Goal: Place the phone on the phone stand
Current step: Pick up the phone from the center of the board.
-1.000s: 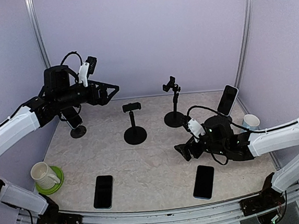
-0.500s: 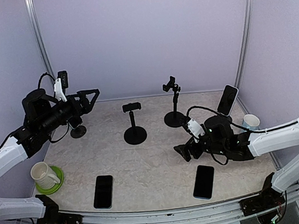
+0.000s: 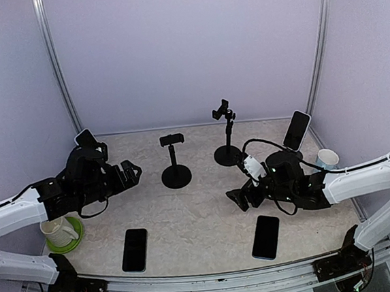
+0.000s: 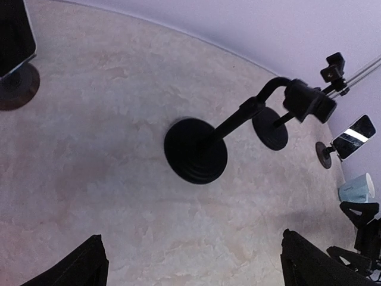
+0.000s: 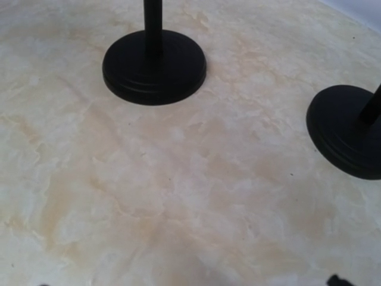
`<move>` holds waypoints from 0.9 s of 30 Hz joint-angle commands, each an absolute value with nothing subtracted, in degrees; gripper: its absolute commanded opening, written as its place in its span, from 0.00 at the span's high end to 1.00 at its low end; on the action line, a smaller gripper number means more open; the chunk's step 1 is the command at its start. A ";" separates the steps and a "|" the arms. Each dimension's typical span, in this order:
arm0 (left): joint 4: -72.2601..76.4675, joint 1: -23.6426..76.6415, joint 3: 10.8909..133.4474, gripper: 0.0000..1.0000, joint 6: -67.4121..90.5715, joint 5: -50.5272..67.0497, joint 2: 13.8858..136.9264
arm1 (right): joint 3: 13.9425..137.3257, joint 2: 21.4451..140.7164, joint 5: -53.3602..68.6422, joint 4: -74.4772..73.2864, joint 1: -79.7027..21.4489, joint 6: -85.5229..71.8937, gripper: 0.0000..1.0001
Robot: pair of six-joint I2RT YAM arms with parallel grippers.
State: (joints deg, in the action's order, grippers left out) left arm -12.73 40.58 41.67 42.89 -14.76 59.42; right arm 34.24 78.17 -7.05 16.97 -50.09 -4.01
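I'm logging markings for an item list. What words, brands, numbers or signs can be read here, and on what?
No text can be read in any view.
Left flat phone and right flat phone: dark screens, no lettering.
Far-left propped phone and far-right propped phone: no lettering shows.
Mug and paper cup: too small to tell any print.
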 commanded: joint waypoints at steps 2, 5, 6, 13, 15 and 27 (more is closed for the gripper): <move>-24.48 46.21 40.50 0.01 53.40 -23.25 62.32 | 36.03 79.06 -6.15 16.84 -49.70 -4.59 0.00; -28.22 48.74 40.85 0.01 54.75 -23.55 65.37 | 35.87 78.80 -6.17 16.79 -49.74 -4.57 0.00; -29.16 49.70 40.82 0.01 55.27 -23.82 66.07 | 35.82 78.71 -6.25 16.79 -49.71 -4.57 0.00; -31.64 54.80 36.56 0.01 60.27 -24.19 67.69 | 35.71 78.31 -6.28 16.70 -49.73 -4.57 0.00; -30.78 55.98 34.62 0.01 61.57 -22.78 67.60 | 35.74 78.38 -6.14 16.80 -49.67 -4.57 0.00; -29.04 59.98 30.24 0.01 64.76 -22.74 71.55 | 35.87 78.93 -5.63 16.81 -49.73 -4.57 0.00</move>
State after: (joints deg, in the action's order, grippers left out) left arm -30.06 59.27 30.87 63.68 -22.52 69.58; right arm 34.68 78.76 -6.15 16.82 -50.09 -4.12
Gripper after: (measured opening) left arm 0.986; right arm 0.998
